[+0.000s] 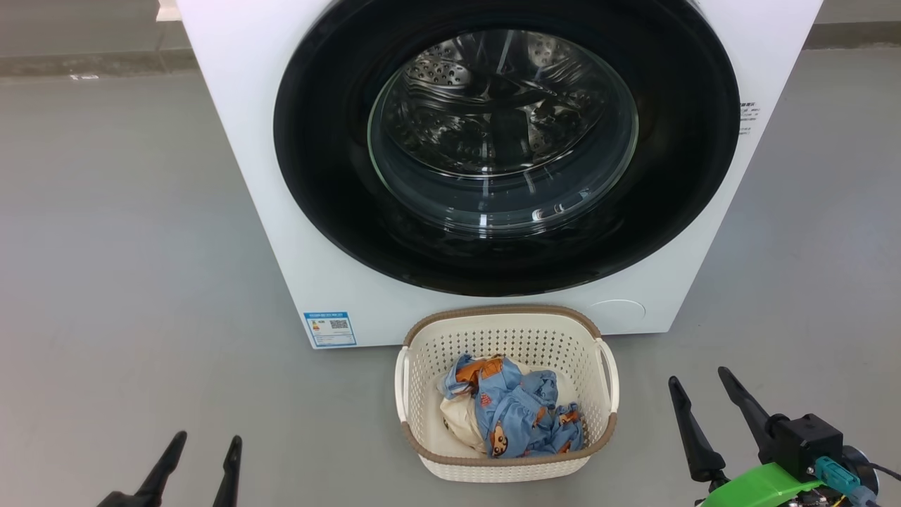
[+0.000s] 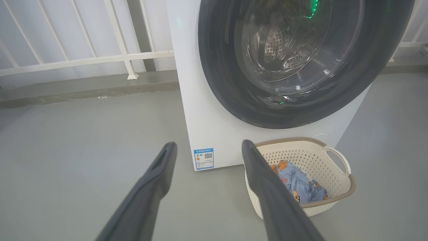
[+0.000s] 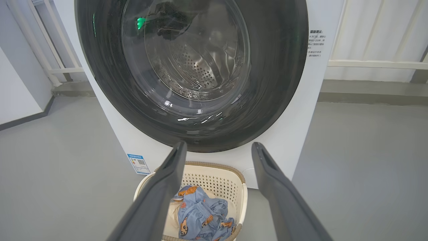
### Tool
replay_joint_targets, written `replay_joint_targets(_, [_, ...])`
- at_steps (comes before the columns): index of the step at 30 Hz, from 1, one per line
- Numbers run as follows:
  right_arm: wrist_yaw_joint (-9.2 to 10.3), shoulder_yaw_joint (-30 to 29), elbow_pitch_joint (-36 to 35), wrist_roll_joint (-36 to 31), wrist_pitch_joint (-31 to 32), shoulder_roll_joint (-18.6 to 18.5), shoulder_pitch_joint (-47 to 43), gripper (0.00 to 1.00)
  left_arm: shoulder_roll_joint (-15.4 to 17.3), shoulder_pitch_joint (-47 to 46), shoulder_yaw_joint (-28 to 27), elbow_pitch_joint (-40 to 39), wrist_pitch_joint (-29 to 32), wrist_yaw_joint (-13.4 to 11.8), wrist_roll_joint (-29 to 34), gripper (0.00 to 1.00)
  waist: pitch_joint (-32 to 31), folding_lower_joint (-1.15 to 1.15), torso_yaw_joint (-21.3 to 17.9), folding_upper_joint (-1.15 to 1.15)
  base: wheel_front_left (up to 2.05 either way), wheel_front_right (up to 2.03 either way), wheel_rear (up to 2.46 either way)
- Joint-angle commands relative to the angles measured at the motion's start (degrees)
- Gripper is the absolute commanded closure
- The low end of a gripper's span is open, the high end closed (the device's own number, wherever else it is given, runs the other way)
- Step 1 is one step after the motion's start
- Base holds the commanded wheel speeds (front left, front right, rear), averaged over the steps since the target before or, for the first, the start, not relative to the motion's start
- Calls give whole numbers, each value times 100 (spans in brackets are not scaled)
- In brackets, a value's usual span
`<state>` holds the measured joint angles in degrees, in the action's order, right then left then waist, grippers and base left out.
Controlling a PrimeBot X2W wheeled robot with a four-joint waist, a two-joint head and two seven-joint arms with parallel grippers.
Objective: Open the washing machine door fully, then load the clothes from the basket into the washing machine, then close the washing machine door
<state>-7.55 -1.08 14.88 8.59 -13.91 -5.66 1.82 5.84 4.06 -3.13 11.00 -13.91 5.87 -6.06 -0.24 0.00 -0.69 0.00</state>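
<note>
The white washing machine stands ahead with its round black door shut flat against the front; the steel drum shows through the glass bowl. On the floor before it sits the cream basket holding the clothes, light-blue bear-print pieces over a cream cloth. My left gripper is open at the lower left, well left of the basket. My right gripper is open at the lower right, beside the basket. The basket and door show beyond the open fingers in both wrist views.
Grey floor surrounds the machine on both sides. A white railing on a low concrete kerb runs behind the machine. A blue label sticker marks the machine's lower left front, and a round cap its lower right.
</note>
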Motion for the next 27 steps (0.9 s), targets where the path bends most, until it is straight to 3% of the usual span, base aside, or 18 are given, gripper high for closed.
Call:
replay_joint_targets(1, [6, 84, -171, -239, -108, -31, 225, 0, 67, -65, -252, -181, -108, 28, 248, 0, 1, 0, -5, 0, 0, 0, 0])
replay_joint_targets(27, [6, 58, -174, -266, -108, -57, 239, 0, -139, -116, -594, 43, -108, 122, 271, 0, -23, 0, -26, 0, 1, 1, -2])
